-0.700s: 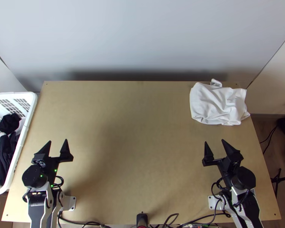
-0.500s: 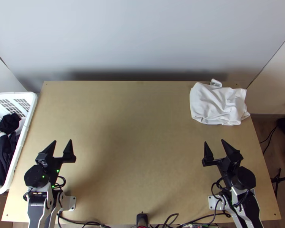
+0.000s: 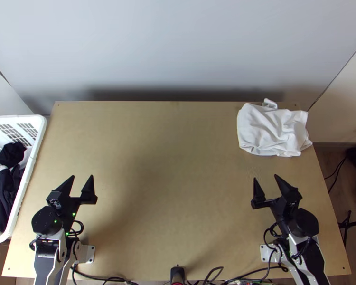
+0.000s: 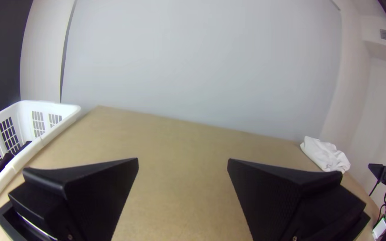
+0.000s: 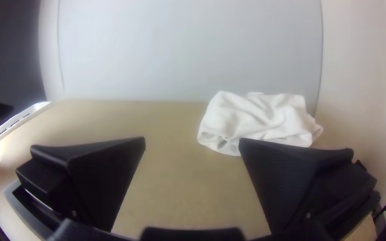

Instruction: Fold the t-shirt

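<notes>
The white t-shirt (image 3: 273,129) lies bunched at the table's back right corner; its collar and sleeves cannot be told apart. My right gripper (image 3: 267,177) stands open on the near side of the cloth, apart from it. At the table's near left is my left gripper (image 3: 82,177), open and far from the cloth. In the left wrist view the t-shirt (image 4: 325,154) appears small beyond the open left gripper (image 4: 183,161). The right wrist view has the t-shirt (image 5: 260,118) beyond the open right gripper (image 5: 192,140), with nothing between the fingers.
A white basket (image 3: 32,164) holding dark and light clothes stands at the table's left edge. The bare wooden table (image 3: 173,175) stretches between the arms. Cables (image 3: 254,277) run along the near edge, and a pale wall (image 3: 178,47) rises behind the table.
My left gripper has moved to the right. The right gripper has shifted very slightly to the left. The t-shirt lies as before.
</notes>
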